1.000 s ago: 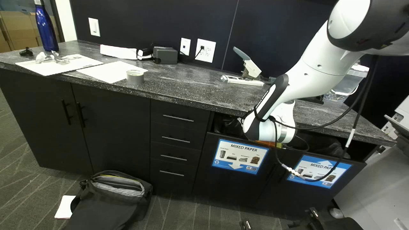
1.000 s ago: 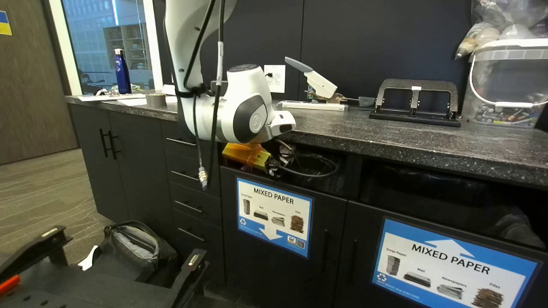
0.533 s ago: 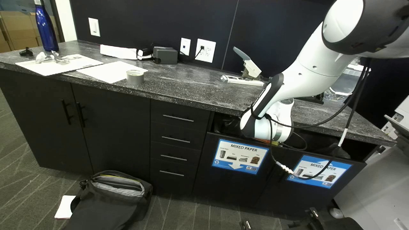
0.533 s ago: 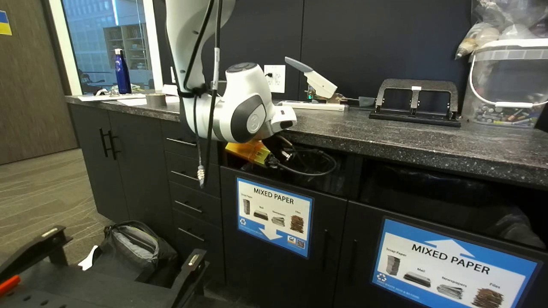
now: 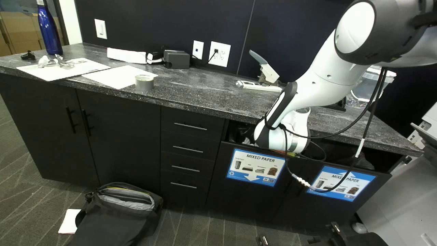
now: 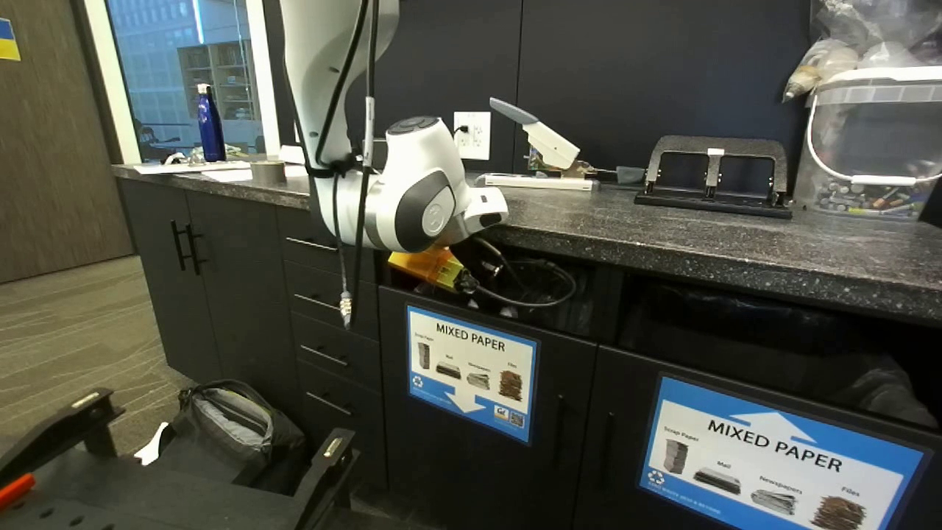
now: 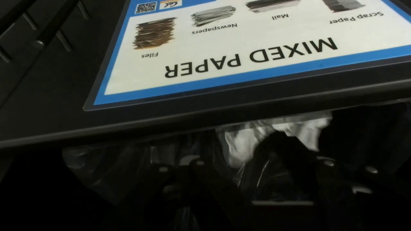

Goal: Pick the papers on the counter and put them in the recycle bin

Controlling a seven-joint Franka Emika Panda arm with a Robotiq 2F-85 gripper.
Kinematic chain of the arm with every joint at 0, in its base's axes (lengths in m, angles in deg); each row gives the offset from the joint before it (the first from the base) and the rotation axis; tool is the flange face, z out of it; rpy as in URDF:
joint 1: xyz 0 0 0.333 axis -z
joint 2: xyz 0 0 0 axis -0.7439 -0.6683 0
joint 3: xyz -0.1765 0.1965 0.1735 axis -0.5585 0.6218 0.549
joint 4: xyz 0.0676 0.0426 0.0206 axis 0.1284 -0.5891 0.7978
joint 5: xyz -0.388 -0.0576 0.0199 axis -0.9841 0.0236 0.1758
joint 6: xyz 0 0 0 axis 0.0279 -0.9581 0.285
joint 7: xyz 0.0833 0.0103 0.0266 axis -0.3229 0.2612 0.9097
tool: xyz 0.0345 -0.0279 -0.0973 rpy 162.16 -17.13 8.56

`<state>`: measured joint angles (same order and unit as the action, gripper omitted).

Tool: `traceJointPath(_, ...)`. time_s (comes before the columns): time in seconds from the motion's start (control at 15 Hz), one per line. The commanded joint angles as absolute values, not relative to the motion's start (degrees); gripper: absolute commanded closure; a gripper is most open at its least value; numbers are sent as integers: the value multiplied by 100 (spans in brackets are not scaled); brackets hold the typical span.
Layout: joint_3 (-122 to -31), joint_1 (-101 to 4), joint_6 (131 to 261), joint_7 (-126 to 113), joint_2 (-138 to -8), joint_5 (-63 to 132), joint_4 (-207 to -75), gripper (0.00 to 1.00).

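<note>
White crumpled papers (image 5: 62,63) lay on a flat sheet (image 5: 51,74) near the blue bottle (image 5: 50,32); the fingers (image 7: 301,154) hung in shadow, well apart from it, a little over half open and still opening.

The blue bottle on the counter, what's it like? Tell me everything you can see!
The blue bottle is tall, slim and deep blue, with a smooth, shiny surface that looks like painted metal and catches white glints. It is narrow at the top, with a pale cap on. In both exterior views it stands upright near one end of the counter. Crumpled papers lie close by; whether they touch it is hard to tell.
</note>
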<state>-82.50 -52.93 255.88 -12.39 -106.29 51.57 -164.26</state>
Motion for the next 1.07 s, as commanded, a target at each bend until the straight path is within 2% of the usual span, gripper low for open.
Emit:
traceJointPath(0.0,-8426,-5468,25365,-1178,-10679,5255,-16243,7)
traceJointPath(0.07,-8599,-5639,25103,-1173,-10571,5311,-16338,1)
traceJointPath(0.13,-8716,-5747,24870,-1160,-10442,5276,-16445,0)
traceJointPath(0.53,-9704,-6824,23163,-1392,-9225,4669,-17195,0)
traceJointPath(1.0,-9561,-6506,19521,-2317,-7154,2780,-17708,0)
